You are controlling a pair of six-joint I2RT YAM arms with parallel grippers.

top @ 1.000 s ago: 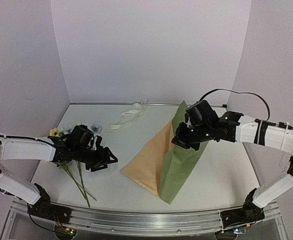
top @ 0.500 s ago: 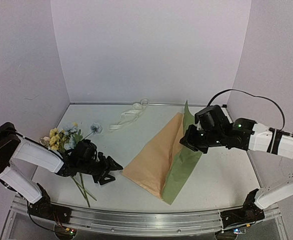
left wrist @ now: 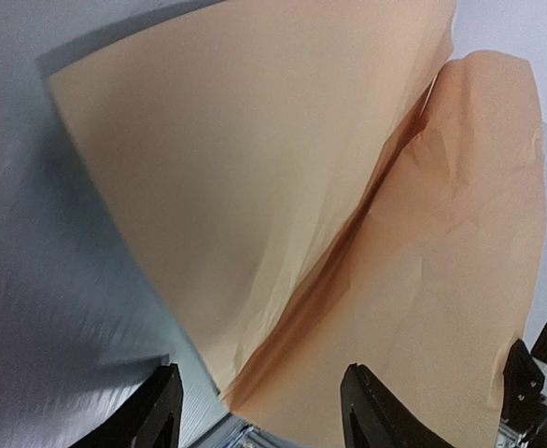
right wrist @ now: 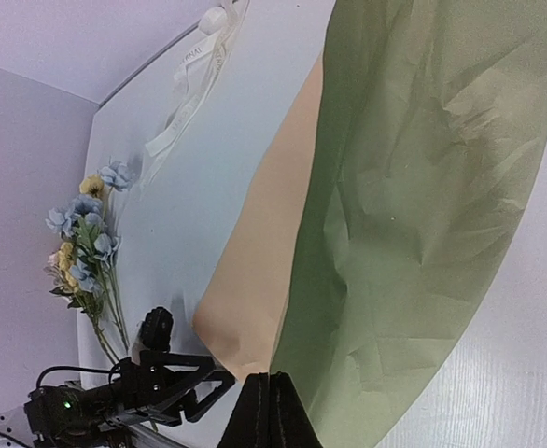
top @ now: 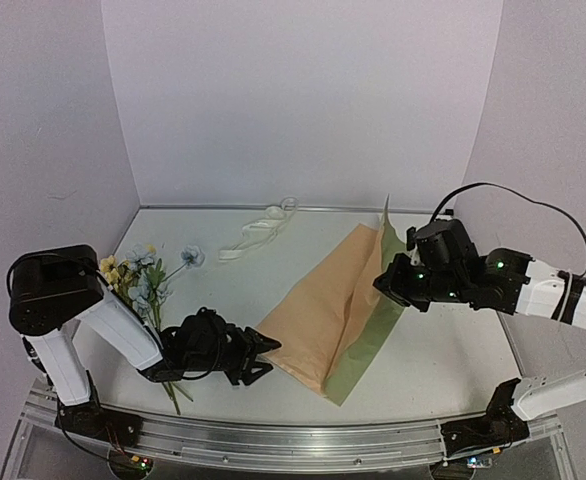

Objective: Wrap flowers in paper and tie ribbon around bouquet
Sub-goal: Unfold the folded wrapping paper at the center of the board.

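Paper lies on the right half of the counter, folded over so that its tan-brown reverse faces up while an olive-green flap rises along its right side. The right hand has its fingers pressed together on that raised green edge, holding it off the counter, with the sheet's far corner standing upright above the hand. In the right wrist view the closed fingers meet at the bottom of the frame, and the green sheet billows out above them.

The left hand sits low at the sheet's near-left corner, fingers spread. Its wrist view shows the two fingertips apart with the tan corner pointing down between them; whether either finger touches the sheet I cannot tell.

The flowers lie on the left of the counter, well apart from the paper, their stems running toward the near edge under the left arm. The ribbon lies loose by the back wall.
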